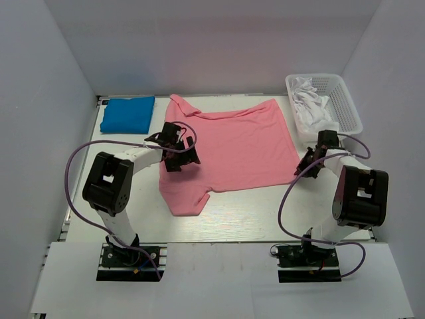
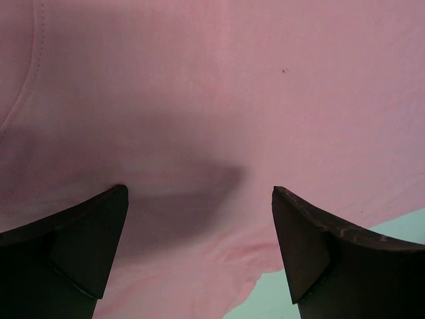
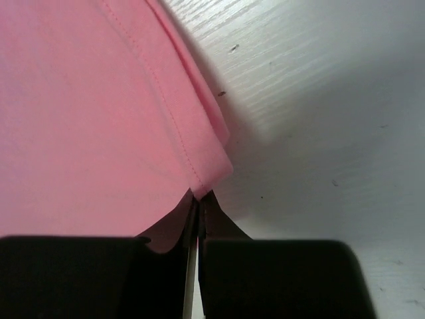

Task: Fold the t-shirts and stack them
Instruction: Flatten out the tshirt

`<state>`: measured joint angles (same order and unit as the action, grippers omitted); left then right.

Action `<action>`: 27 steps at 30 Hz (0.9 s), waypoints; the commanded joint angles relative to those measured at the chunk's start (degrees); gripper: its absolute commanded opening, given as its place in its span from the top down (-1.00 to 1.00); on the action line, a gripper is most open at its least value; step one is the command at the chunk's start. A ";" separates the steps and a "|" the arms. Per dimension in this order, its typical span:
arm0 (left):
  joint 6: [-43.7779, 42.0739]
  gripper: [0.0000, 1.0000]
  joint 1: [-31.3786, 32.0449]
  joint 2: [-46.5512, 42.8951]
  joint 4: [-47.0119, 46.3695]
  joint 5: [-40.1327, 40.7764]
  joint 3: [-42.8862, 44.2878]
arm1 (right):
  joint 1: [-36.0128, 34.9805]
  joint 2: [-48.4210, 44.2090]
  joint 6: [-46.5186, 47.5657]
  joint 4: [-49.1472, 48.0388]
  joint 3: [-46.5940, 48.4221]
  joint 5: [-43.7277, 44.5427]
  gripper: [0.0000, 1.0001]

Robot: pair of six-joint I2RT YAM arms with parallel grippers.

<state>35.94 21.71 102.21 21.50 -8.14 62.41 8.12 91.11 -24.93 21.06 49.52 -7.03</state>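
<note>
A salmon-pink t-shirt (image 1: 239, 146) lies spread flat across the middle of the table. A bright blue t-shirt (image 1: 127, 114) sits folded into a small rectangle at the back left. My left gripper (image 1: 179, 156) hovers open over the pink shirt's left side, near the sleeve. In the left wrist view its jaws stand wide apart (image 2: 199, 246) with pink cloth (image 2: 212, 100) below and nothing between them. My right gripper (image 1: 307, 165) is at the shirt's right hem corner. Seen from the right wrist, the jaws (image 3: 199, 199) are shut on the corner of the hem (image 3: 86, 119).
A white plastic basket (image 1: 350, 106) at the back right holds white cloth (image 1: 312, 106), just behind my right arm. White walls enclose the table on three sides. Bare tabletop (image 3: 319, 100) lies right of the hem.
</note>
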 commanded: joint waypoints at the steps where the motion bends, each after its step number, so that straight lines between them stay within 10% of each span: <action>1: 0.18 -1.00 -0.36 -0.17 0.21 4.36 -1.86 | -0.03 -2.68 0.14 10.62 5.58 6.40 0.98; 14: -0.35 -1.00 -0.36 1.41 1.79 5.68 -1.86 | -0.12 -4.28 -6.44 32.27 15.26 27.12 0.41; 17: -0.88 -1.00 -0.36 0.89 2.93 5.68 -1.86 | -0.03 -3.14 -8.03 34.39 16.66 31.89 -0.73; 27: -3.51 -1.00 -0.36 -5.26 11.62 4.01 4.02 | -2.14 -9.11 1.46 19.13 14.99 2.42 -0.81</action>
<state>34.22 21.69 101.38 26.15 -5.67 63.18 7.38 84.99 -26.52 46.94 63.94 8.84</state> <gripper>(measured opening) 0.995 0.904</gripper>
